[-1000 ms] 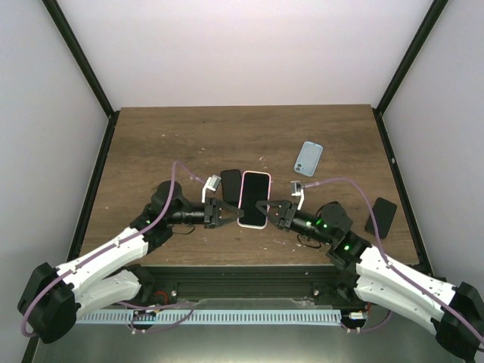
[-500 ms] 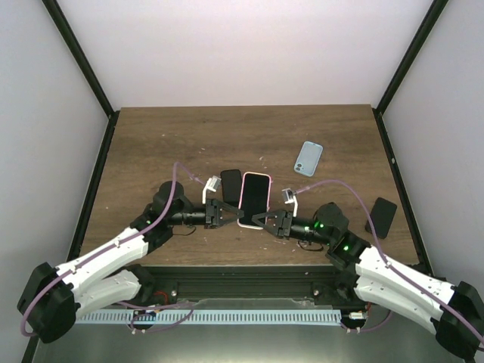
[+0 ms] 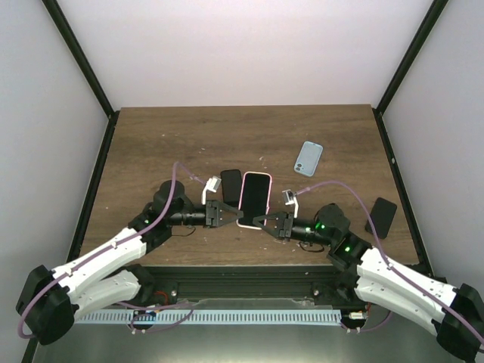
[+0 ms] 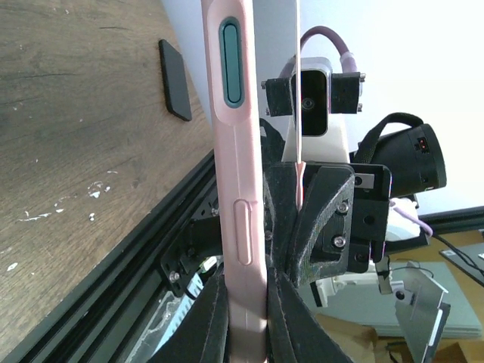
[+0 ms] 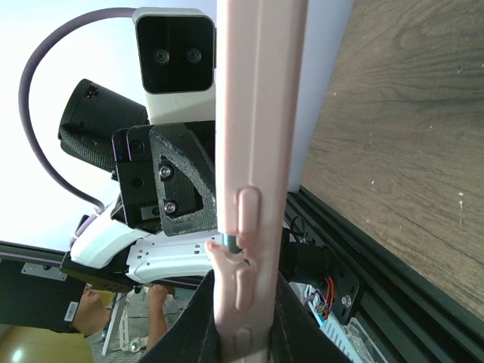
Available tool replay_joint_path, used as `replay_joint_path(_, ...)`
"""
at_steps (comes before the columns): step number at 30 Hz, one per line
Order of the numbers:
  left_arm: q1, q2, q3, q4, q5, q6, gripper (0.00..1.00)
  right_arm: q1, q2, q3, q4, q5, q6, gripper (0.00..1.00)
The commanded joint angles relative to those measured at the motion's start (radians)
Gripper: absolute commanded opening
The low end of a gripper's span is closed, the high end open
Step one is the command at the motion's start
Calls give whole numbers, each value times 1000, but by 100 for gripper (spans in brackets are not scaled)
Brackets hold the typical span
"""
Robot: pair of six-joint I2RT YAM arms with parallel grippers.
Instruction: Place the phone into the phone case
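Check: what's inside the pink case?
A dark screen fills the pink case from above; a teal side button shows through its cutout. The left pincer and right pincer cover its near end, so seating is unseen.

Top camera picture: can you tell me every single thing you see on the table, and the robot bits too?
pink phone case: one, pink rim with a dark face, middle of the table towards the front.
dark phone-shaped slabs: two, black, one right beside the pink case, one by the table's right edge.
light blue case: one, pale blue, right of centre, farther back.
table: one, brown wood.
left arm: one, white and black, jaws clamped on the pink case.
right arm: one, white and black, jaws clamped on it too.
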Motion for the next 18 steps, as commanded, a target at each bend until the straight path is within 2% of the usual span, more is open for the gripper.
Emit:
replay_joint_path(1,15,-15,14,40,-36,33,0,9,-4,55,-51,-29,-43,1)
replay_joint_path(2,15,-22,8,47,-33,14,4,8,-13,60,-51,-26,-60,1)
replay_joint_path(5,15,-46,-2,64,-32,-19,38,9,-25,72,-37,-32,-117,1)
replay_joint_path(6,16,-49,-6,67,-33,-22,44,9,-21,75,-29,-47,-132,1)
replay_joint_path(8,19,-48,0,63,-34,-18,47,9,-2,76,7,-96,-147,1)
replay_joint_path(10,22,-43,3,67,-35,-20,38,10,17,78,24,-133,-150,1)
replay_joint_path(13,23,-33,16,35,-52,7,15,13,28,78,13,-130,-159,1)
replay_joint_path(17,25,-21,33,-31,-68,56,0,14,35,83,-17,-119,-173,1)
replay_joint_path(18,26,-24,32,-33,-71,57,0,16,35,84,-22,-118,-175,1)
